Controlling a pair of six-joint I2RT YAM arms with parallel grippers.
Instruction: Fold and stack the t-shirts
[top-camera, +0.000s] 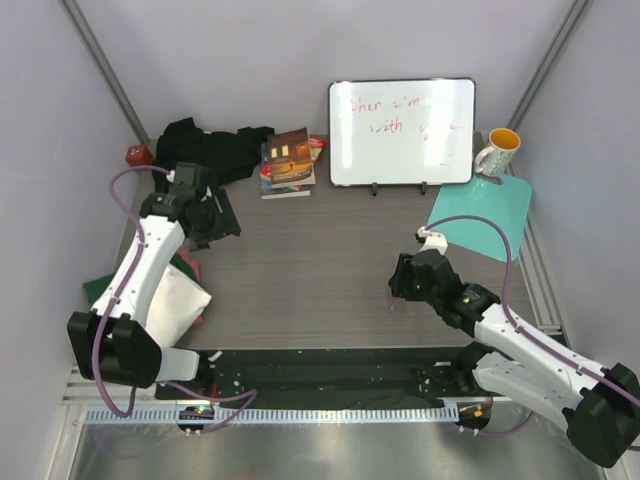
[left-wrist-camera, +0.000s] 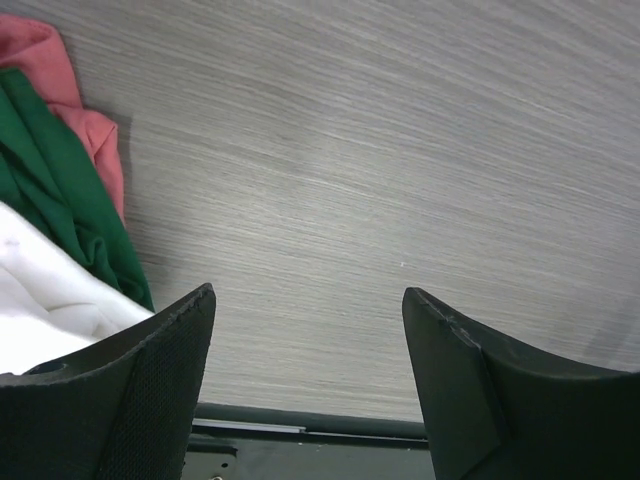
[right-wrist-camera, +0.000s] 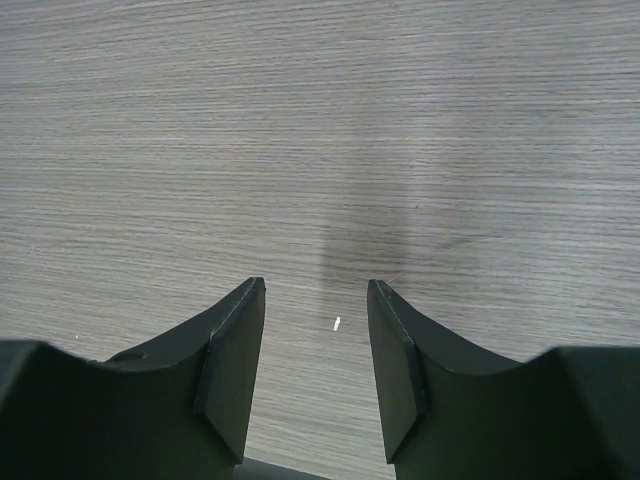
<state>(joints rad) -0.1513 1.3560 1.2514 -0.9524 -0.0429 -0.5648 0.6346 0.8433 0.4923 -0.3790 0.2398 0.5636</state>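
A fixed camera looks down into a small work cell with pale lilac walls (top-camera: 250, 50) and slanting metal frame posts (top-camera: 100, 72) in the back corners. The counter (top-camera: 320, 260) is grey with a fine wood grain, and its middle is bare. At the back stands a whiteboard (top-camera: 402, 130) with faint red handwriting, too small to read in full. To its right is a white mug (top-camera: 497, 152) with a yellow inside, just behind a teal mat (top-camera: 482, 212) lying flat at an angle. To the left of the board sits a short stack of books (top-camera: 289, 165). A crumpled black t-shirt (top-camera: 215, 148) lies heaped in the back left corner, with a small red object (top-camera: 138, 154) beside it by the wall. At the left edge, partly under the left arm, rests a folded white t-shirt (top-camera: 175, 300) on top of a green t-shirt (left-wrist-camera: 50, 190) and a pink garment (left-wrist-camera: 40, 55). Along the near edge runs a black base plate (top-camera: 330, 362), then a shiny steel sheet (top-camera: 320, 450). The left gripper (left-wrist-camera: 310, 295) hangs over bare counter just beside that stack, its jaws spread wide and holding nothing. The right gripper (right-wrist-camera: 316, 285) hovers above bare counter towards the right, jaws parted with a narrower gap, also holding nothing, its shadow falling on the wood grain below.
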